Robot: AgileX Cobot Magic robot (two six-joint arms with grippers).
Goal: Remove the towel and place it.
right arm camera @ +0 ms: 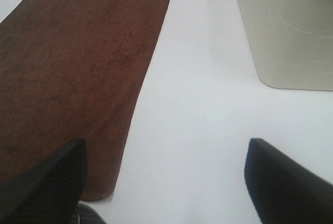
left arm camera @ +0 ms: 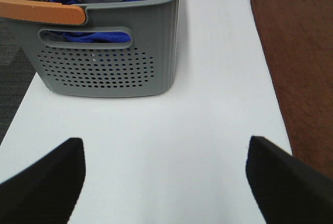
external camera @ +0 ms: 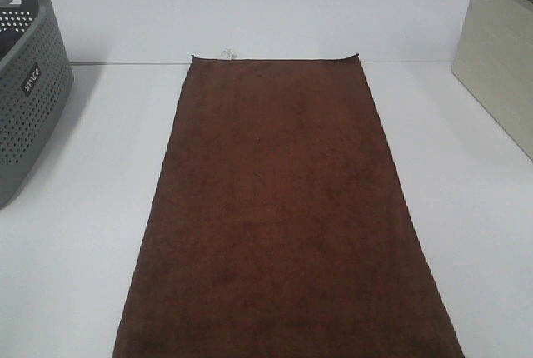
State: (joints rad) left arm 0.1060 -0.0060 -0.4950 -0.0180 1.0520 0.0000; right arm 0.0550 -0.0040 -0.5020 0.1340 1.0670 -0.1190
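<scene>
Lying flat on the table (external camera: 92, 208), one brown towel (external camera: 283, 208), between one gray basket (external camera: 29, 91) and one beige bin (external camera: 500, 67), both hands spread apart, empty.

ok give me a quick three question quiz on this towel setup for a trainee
1. True or false: the towel lies flat and spread out on the table.
2. Which container holds blue and grey cloth? A) grey basket B) beige bin
3. Fill in: the towel's small white tag sits on its ___ edge in the high view.

Key
1. True; no fold shows.
2. A, seen in the left wrist view.
3. Far. Both the left hand and right hand are open, holding nothing.
</scene>
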